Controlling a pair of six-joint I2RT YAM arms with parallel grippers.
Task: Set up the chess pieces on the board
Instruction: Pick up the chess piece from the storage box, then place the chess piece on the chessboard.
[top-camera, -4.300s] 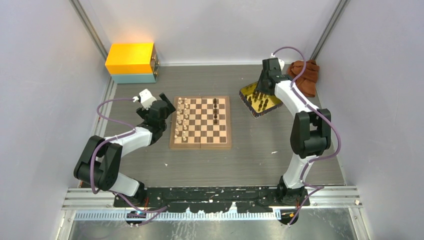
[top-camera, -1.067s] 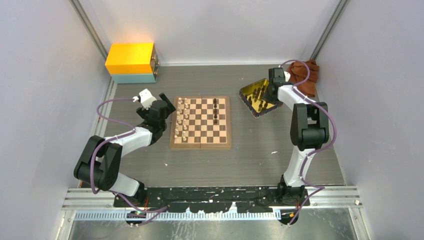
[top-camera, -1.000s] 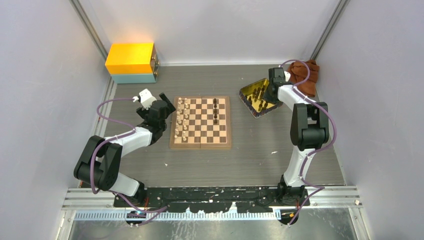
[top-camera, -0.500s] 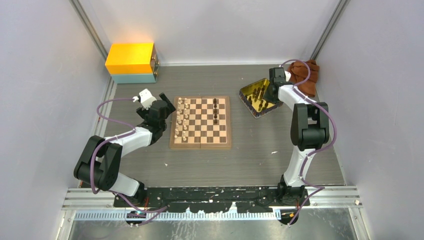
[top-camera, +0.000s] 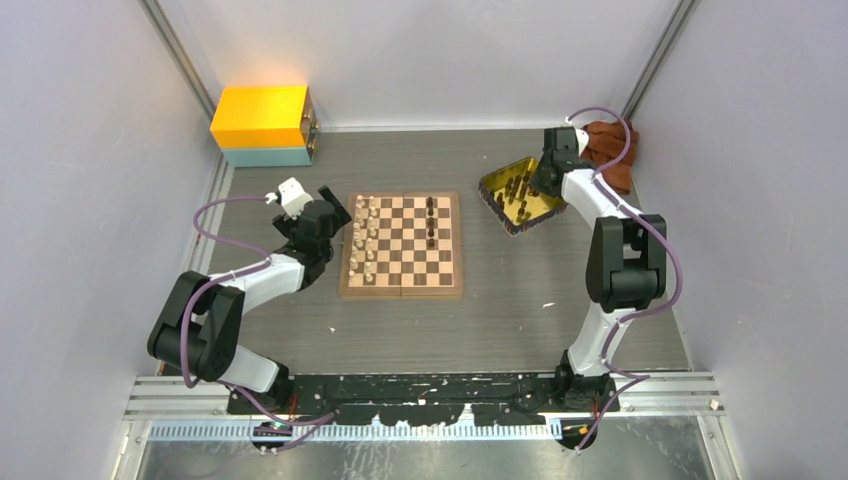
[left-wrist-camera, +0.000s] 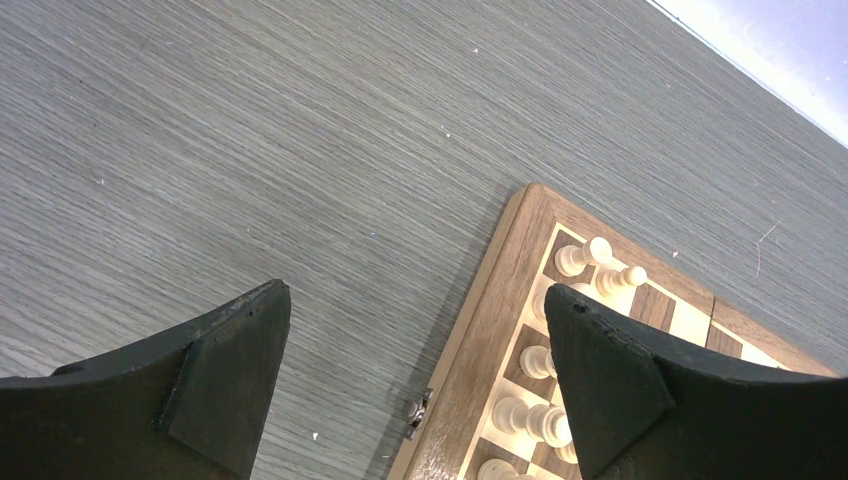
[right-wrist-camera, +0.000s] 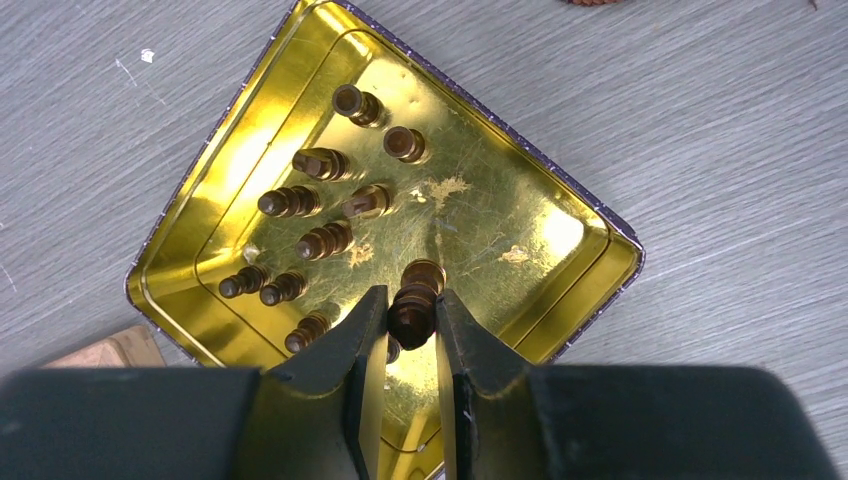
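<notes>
Grey wood-grain table top (top-camera: 500, 310), with pale walls around it, carried everything you worked with. Your square flat wooden chessboard with light and dark brown checks (top-camera: 405, 268) lay in its middle. Tiny pale cream wooden chessmen (top-camera: 367, 240) stood in its two left columns, and a few dark brown chessmen (top-camera: 431, 222) stood toward its right side. Your left gripper (left-wrist-camera: 415, 305) hung at the board's left border, jaws spread wide, holding nothing. Your right gripper (right-wrist-camera: 408, 300) was above the shiny golden-yellow square metal tray (right-wrist-camera: 540, 230), which lay to the right of the board, apart from it. Its jaws were pinched on one dark brown chessman (right-wrist-camera: 410, 315), while other dark pieces (right-wrist-camera: 300, 200) stood in the tray.
</notes>
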